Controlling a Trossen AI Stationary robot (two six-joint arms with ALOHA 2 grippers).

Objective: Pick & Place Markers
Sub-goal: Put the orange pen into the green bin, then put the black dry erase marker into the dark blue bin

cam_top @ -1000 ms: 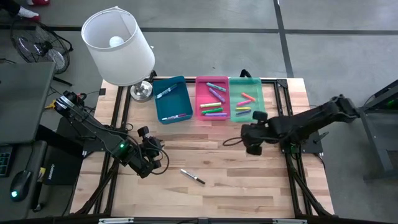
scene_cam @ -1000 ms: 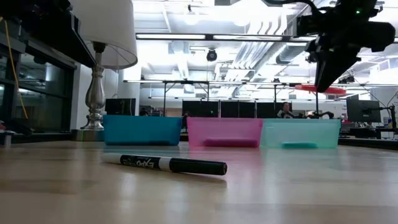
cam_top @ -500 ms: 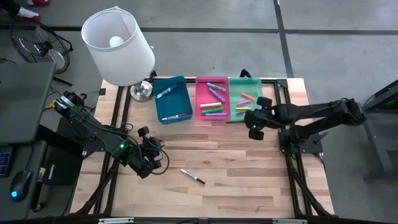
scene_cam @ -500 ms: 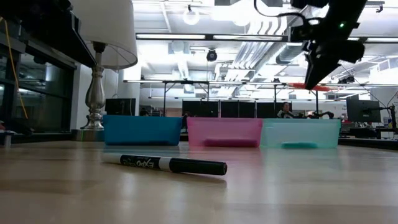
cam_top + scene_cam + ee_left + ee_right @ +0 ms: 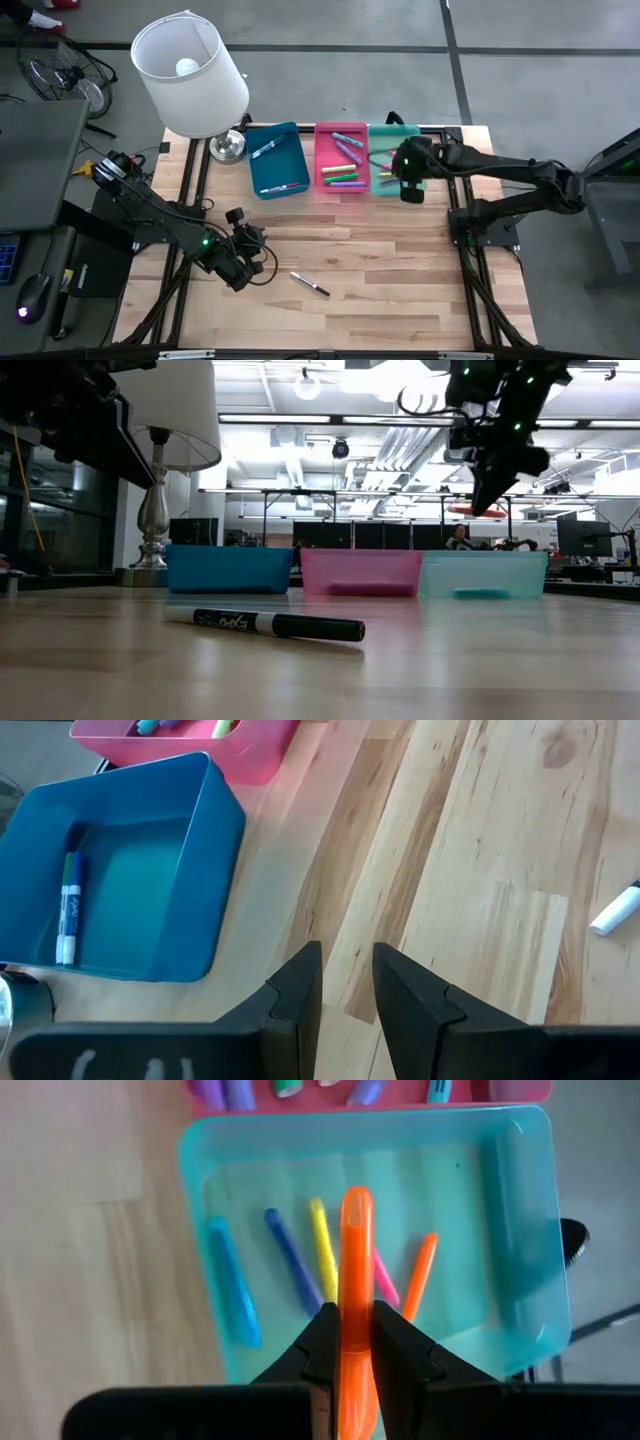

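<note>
Orange marker (image 5: 356,1270) clamped, right wrist view | high view: likely hidden

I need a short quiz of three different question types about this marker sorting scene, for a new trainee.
1. True or false: the right end effector is shut on the orange plastic marker above the rectangular teal plastic tray.
2. Which tray holds the blue-capped white marker? A. pink tray B. rectangular blue plastic tray C. teal tray
3. Fill in: the black-capped white marker lies on the ____.

Key: 1 true; 2 B; 3 wooden table.
</note>
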